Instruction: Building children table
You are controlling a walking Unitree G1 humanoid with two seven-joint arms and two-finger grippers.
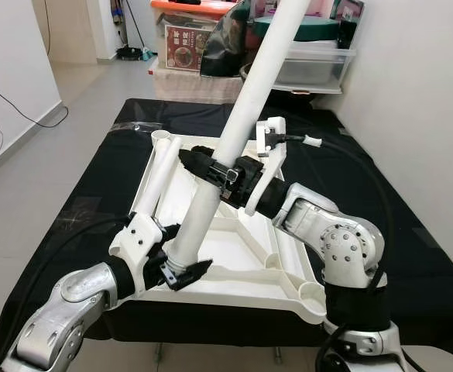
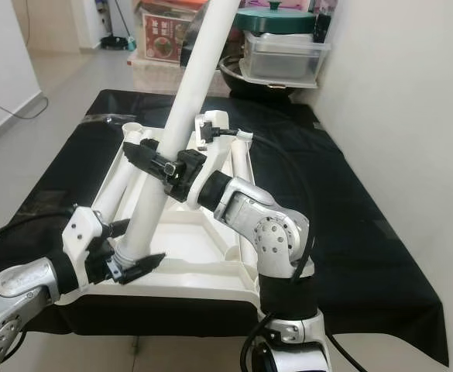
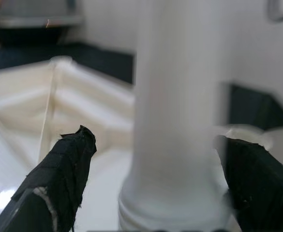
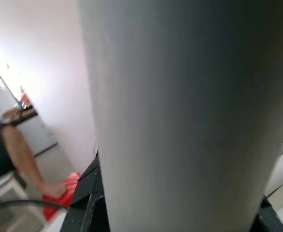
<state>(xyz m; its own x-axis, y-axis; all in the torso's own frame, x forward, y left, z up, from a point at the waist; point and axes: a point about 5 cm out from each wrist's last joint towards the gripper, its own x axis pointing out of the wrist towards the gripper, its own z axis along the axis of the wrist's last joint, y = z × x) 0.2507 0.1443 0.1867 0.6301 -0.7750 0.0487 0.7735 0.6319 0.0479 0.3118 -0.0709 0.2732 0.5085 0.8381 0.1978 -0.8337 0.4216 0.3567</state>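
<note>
Worktop [image 1: 71, 217]: low, draped in a black cloth with a matt, slightly creased surface.
Tabletop [image 1: 234, 275]: white moulded plastic, lying upside down on the cloth – ribs run across its underside and round sockets sit at the corners.
Leg [image 1: 241, 124]: a long, smooth white plastic tube, leaning up and away from the robot, its ringed lower end low over the tabletop's near left part.
Second leg [image 1: 160, 174]: the same white tube, lying flat along the tabletop's left edge, its open end pointing away.
Left tool [image 1: 181, 270]: at the foot of the leaning leg, its two black fingers [image 3: 64, 169] spread either side of the tube; the left wrist view shows a gap between the left finger and the tube, so it is released, not gripping.
Right tool [image 1: 211, 167]: clenched round the leg about a third of the way up, black fingers wrapped across the white tube; in the right wrist view the tube is right against the camera.
Right arm [image 1: 342, 248]: silver, jointed, bent at the elbow over the near right corner of the tabletop.
Cable [image 1: 350, 155]: black, looping from the right wrist over the cloth.
Boxes [image 1: 303, 58]: clear plastic tubs – one with an orange lid – stacked on the floor beyond the worktop.
Person [image 4: 15, 154]: a bare limb, blurred, near something red on the floor.
</note>
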